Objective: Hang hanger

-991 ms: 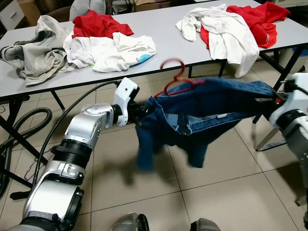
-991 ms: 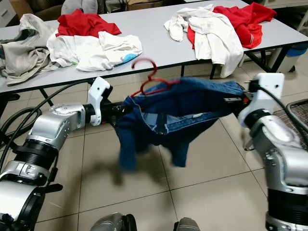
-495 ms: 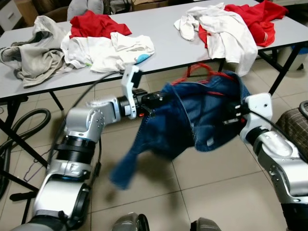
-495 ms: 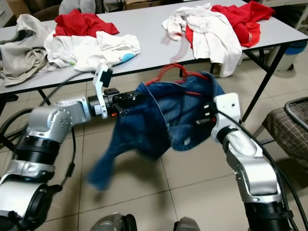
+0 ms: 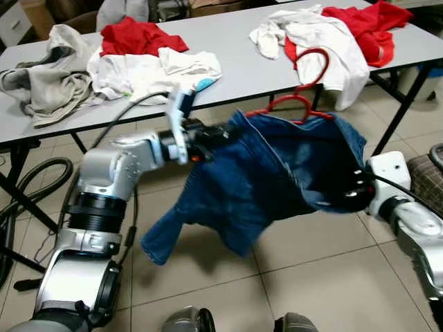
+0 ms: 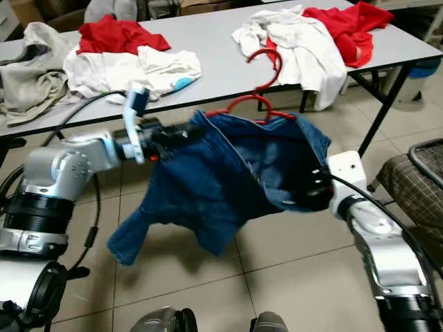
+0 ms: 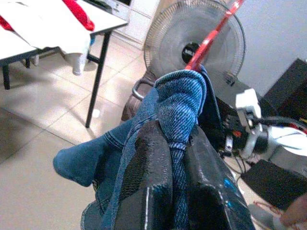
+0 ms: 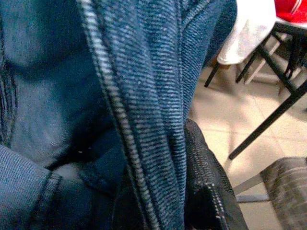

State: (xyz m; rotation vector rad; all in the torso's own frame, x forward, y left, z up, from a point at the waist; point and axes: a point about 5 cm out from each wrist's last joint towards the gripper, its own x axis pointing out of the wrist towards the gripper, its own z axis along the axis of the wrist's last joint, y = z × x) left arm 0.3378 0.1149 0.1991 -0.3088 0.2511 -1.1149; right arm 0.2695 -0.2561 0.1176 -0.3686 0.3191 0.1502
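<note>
Left pincer (image 5: 208,133) and right pincer (image 5: 353,196) both clamped on denim shorts (image 5: 263,180). Keep red hanger (image 5: 299,104) hook upright; avoid desk (image 5: 242,62).

table (image 5: 235,69): red, white, grey clothes | fan (image 7: 194,36) | hose (image 5: 31,176) on floor

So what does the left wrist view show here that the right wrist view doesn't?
Left wrist view: a standing fan, the red hanger rising from the cloth, and the right arm beyond. Right wrist view: a seat and a white garment drooping off the table edge. Both: black fingers clamped on the denim shorts, tiled floor, black table legs.
</note>
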